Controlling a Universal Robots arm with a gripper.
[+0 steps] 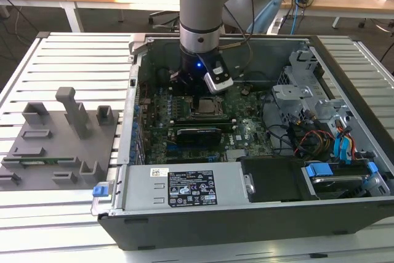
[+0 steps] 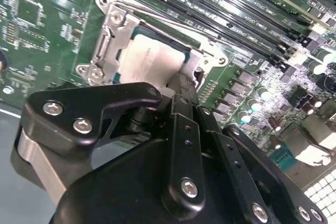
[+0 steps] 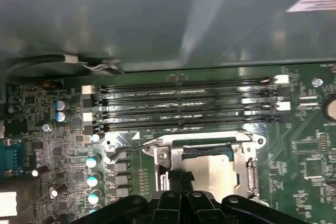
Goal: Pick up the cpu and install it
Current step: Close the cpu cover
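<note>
The cpu, a small silver-topped square, lies flat inside the metal socket frame on the green motherboard in the open computer case. My gripper hangs straight over the socket. Its black fingers are drawn together, shut, with the tips down at one edge of the cpu's top. The gripper body hides part of the chip in both wrist views.
Memory slots run beside the socket. A long black expansion card lies just in front of it, then the power supply. Drive cages and cables fill the exterior view's right. A grey parts fixture sits outside the case on the slatted table.
</note>
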